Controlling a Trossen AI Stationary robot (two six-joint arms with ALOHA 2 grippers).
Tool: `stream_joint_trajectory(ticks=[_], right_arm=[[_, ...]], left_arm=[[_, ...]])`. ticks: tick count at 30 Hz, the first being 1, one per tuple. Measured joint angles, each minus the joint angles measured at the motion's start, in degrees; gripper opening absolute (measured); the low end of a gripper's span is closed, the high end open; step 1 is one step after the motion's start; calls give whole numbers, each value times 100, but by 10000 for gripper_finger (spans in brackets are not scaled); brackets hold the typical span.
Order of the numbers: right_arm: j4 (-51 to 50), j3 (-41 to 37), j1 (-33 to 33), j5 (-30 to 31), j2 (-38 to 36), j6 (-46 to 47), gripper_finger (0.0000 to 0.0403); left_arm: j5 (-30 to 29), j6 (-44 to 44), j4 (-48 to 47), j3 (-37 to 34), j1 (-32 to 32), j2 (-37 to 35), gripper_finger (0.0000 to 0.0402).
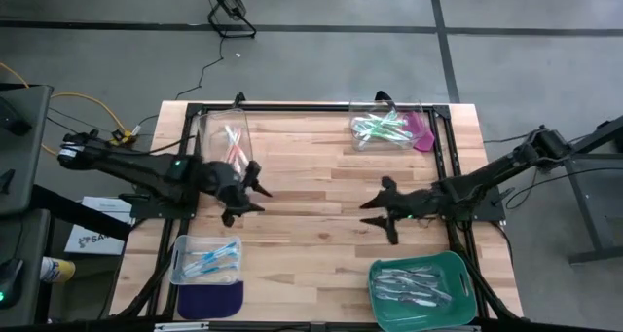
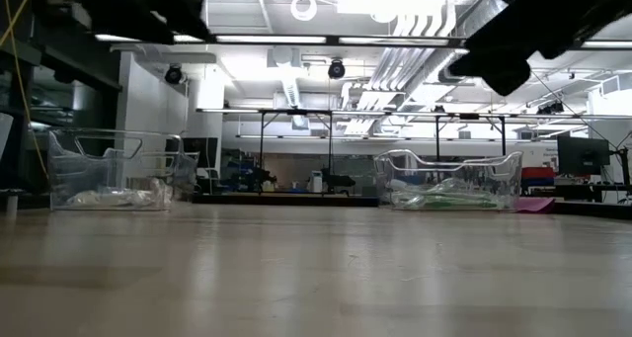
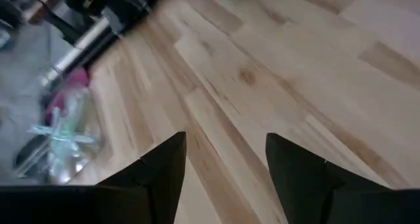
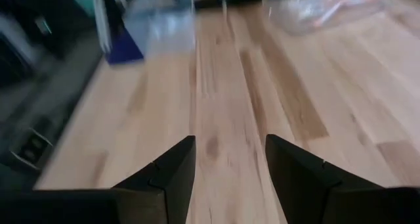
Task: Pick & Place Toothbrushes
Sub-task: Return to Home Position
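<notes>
Left gripper (image 1: 258,187) half open, holds nothing, over table (image 1: 321,244) middle. Right gripper (image 1: 378,211) same. Toothbrushes (image 1: 409,283) lie in green tray (image 1: 459,266) and clear bins (image 1: 207,129). Likely light, stiff, slippery, thin; pinch mid-handle.

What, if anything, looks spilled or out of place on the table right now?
Nothing stands out. The toothbrushes sit sorted by colour in three clear bins and the green tray, none loose on the table. The left pincer and right pincer hang open and empty over the middle.
</notes>
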Motion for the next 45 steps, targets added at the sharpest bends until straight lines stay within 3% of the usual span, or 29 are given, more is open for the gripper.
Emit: stream_joint_trajectory(ticks=[7, 12, 18, 21, 28, 33, 39, 42, 45], right_arm=[[624, -1089, -389, -520, -1747, -25, 177], [404, -1518, -683, -610, -2930, -210, 177], [-330, -1525, -921, -608, -3771, -407, 177], [-49, -1620, -1048, -574, -3997, -593, 177], [1889, -2665, -1268, -657, -4060, -691, 177], [1785, -2667, -1399, -636, -4019, -698, 177], [1313, -2669, -1927, -676, -4130, -568, 177], [520, -2669, -2217, -930, -4307, -294, 177], [341, -2669, -2421, -1178, -4560, -189, 177]], left_arm=[[-656, 42, 1200, -881, -506, -872, 203], [-726, 136, 2044, -1547, -486, -1389, 203], [-750, 70, 2228, -2098, -486, -2077, 203], [-842, 122, 2613, -2494, -486, -2483, 203], [-843, -211, 2832, -3383, -486, -3475, 203], [-1140, -409, 3391, -4078, -488, -3884, 203], [-1595, -302, 3384, -4084, -486, -4009, 203], [-1793, -220, 3476, -4090, -486, -4028, 203], [-1910, -162, 3575, -4095, -486, -4037, 203]])
